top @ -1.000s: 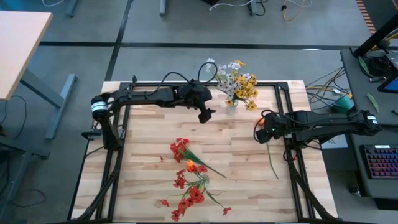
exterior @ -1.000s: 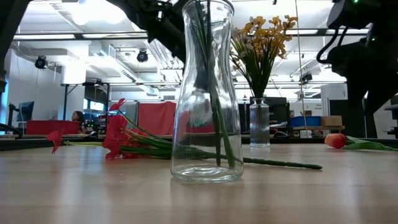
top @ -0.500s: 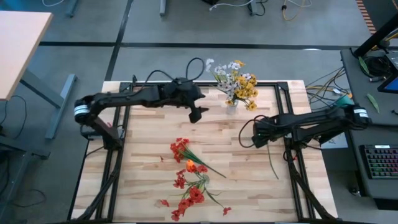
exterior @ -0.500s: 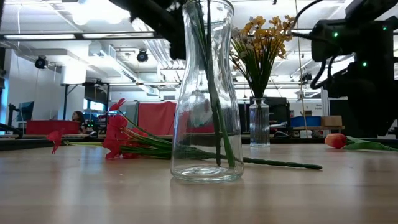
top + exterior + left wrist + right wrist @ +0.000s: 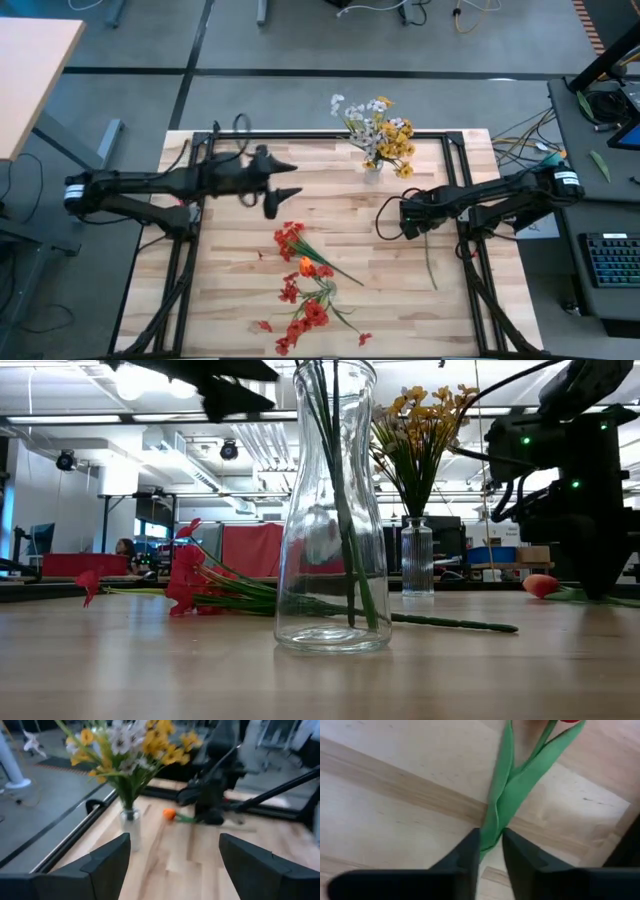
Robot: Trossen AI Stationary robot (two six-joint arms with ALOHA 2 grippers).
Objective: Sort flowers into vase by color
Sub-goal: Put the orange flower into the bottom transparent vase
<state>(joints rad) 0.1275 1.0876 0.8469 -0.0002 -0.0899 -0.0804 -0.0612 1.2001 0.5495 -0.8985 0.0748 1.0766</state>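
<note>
An orange-red tulip [image 5: 540, 586] with long green leaves lies on the table's right half; my right gripper [image 5: 408, 222] is down on it, shut on its leaves, and its stem [image 5: 431, 262] trails toward the near edge. My left gripper [image 5: 280, 196] hovers open and empty above the table's left half. A small ribbed vase [image 5: 372, 172] at the far edge holds yellow and white sprays [image 5: 383, 135]. Red sprays [image 5: 295, 243] lie in the middle of the table. A tall clear vase [image 5: 330, 510] with green stems inside stands near the near edge. My right gripper pinches the tulip's green leaves [image 5: 493, 822] at their lower end, well away from the bloom, between its two fingers [image 5: 468, 851]. The fingers come from above and stand on either side of the leaves. The bloom [image 5: 169, 813] and the stem's free end [image 5: 434, 285] rest on the table.
More red blossoms and one orange one [image 5: 305, 265] are scattered toward the near edge [image 5: 300, 320]. A black frame [image 5: 455, 150] runs around the table. Bare wood [image 5: 230, 280] shows left of the red sprays.
My left gripper has drawn back from beside the yellow-and-white vase toward the table's left edge, staying high. My right gripper has moved a little toward the table's left and come down onto the tulip.
</note>
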